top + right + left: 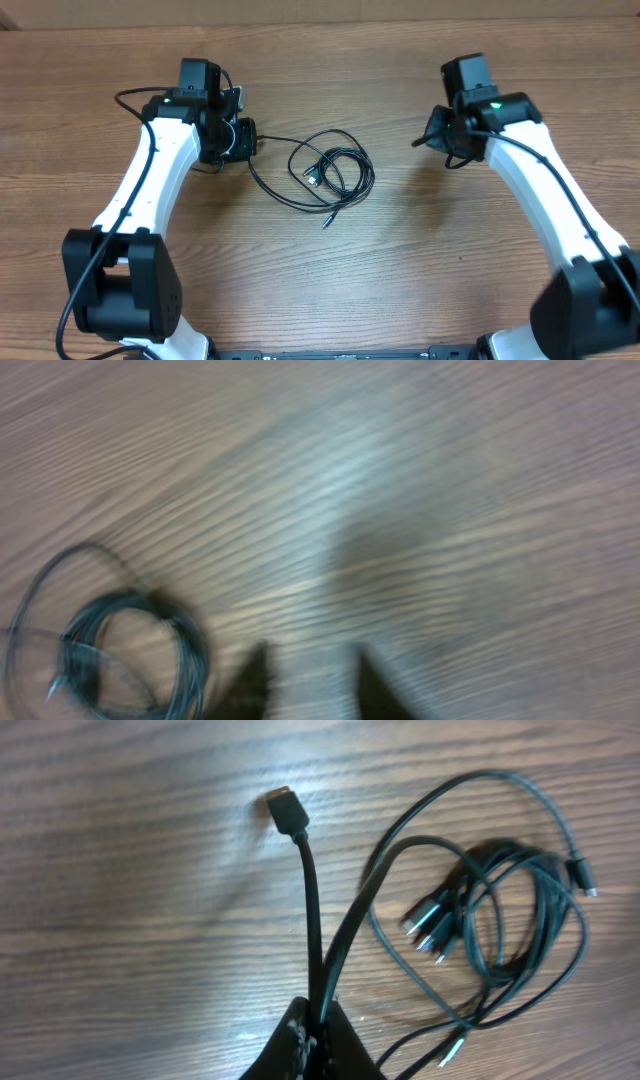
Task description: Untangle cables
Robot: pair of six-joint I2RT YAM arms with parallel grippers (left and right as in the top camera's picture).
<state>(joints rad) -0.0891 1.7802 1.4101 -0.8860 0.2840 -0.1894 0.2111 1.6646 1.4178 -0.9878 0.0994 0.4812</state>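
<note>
The thin black cables (330, 172) lie in loose overlapping loops at the middle of the wooden table. My left gripper (245, 138) sits at their left end and is shut on two cable strands (318, 975). One held strand ends in a plug (287, 810) held up above the wood. The loops and several small plug ends (425, 930) lie to the right in the left wrist view. My right gripper (432, 135) is open and empty, to the right of the loops and apart from them. Its blurred wrist view shows the coil (110, 650) at lower left.
The wooden table (330, 270) spans the whole view. Thicker black arm cables run along both white arms (135, 190). A loose cable end (327, 222) points toward the front of the table.
</note>
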